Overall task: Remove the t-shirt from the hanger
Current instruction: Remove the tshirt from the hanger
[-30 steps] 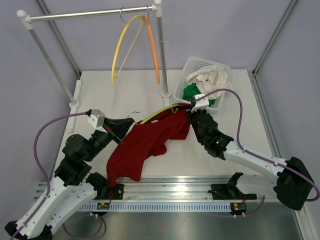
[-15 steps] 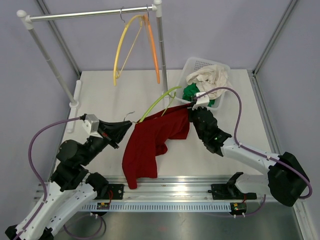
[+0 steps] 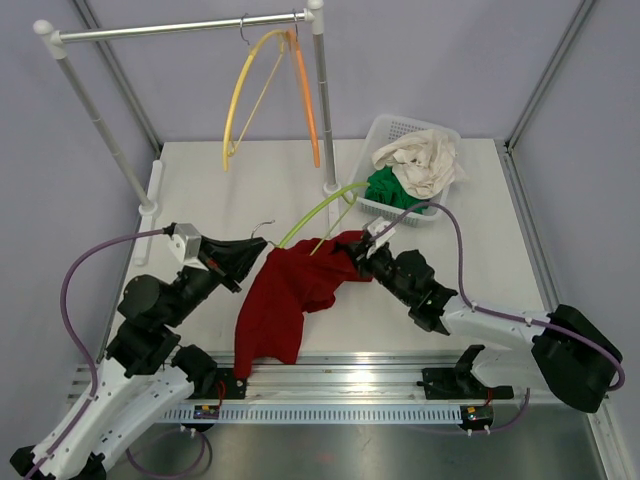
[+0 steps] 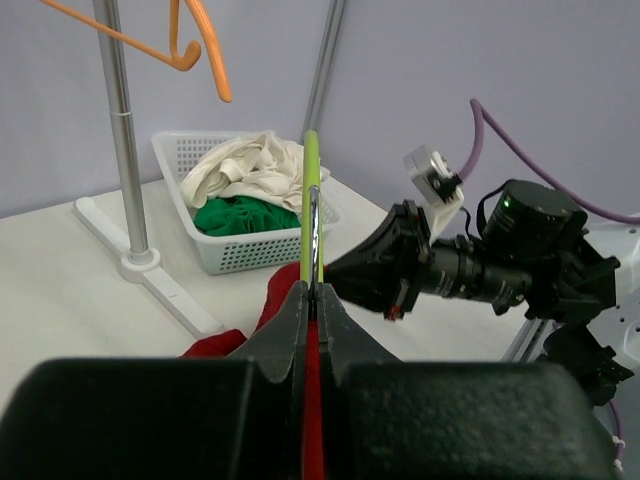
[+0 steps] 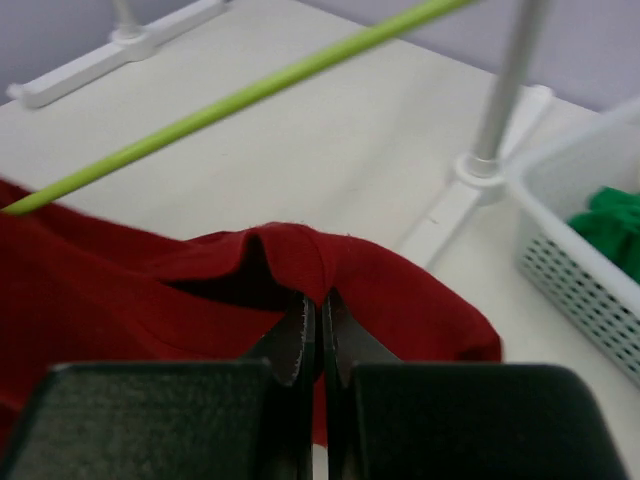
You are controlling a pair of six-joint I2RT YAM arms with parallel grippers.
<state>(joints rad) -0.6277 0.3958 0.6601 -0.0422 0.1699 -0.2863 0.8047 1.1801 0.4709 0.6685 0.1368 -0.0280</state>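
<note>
A red t-shirt (image 3: pixel 285 300) lies bunched on the table between my arms and hangs partly from a lime-green hanger (image 3: pixel 320 210). My left gripper (image 3: pixel 262 242) is shut on the hanger's neck just under its wire hook; in the left wrist view the green bar (image 4: pixel 310 200) rises straight out of the shut jaws (image 4: pixel 314 292). My right gripper (image 3: pixel 352 258) is shut on a raised fold of the t-shirt (image 5: pixel 400 300) at its right edge. The hanger's right arm (image 5: pixel 250 95) is bare and slants up above the cloth.
A clothes rack (image 3: pixel 180 28) stands at the back with a yellow hanger (image 3: pixel 238 100) and an orange hanger (image 3: pixel 308 100) on its rail. Its right post (image 3: pixel 325 110) stands beside a white basket (image 3: pixel 380 130) holding white and green clothes.
My right gripper has pulled the t-shirt left and toward the near edge, sliding it off the hanger's right arm, which now sticks out bare. The left gripper has held the hanger in place.
</note>
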